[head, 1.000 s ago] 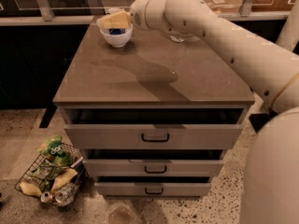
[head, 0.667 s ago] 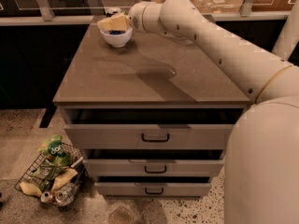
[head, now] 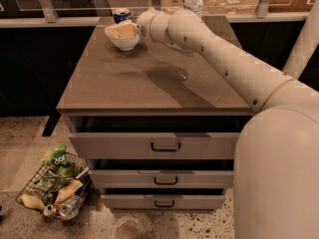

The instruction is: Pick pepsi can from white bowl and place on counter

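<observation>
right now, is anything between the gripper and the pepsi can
Nothing visible does. The gripper sits over the white bowl, and the pepsi can shows just past the bowl's far rim, right beside the gripper.

Grey-brown counter point(head: 124, 78), white bowl point(head: 122, 44) at far left, pepsi can point(head: 121, 15) behind it, pincer point(head: 124, 30) at bowl.

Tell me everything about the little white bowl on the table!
The small round glossy white bowl looks ceramic and stands upright near the far left corner of the grey-brown counter. The robot's gripper lies over its opening from the right, hiding the inside. A blue can shows just beyond its far rim; whether they touch is unclear.
</observation>
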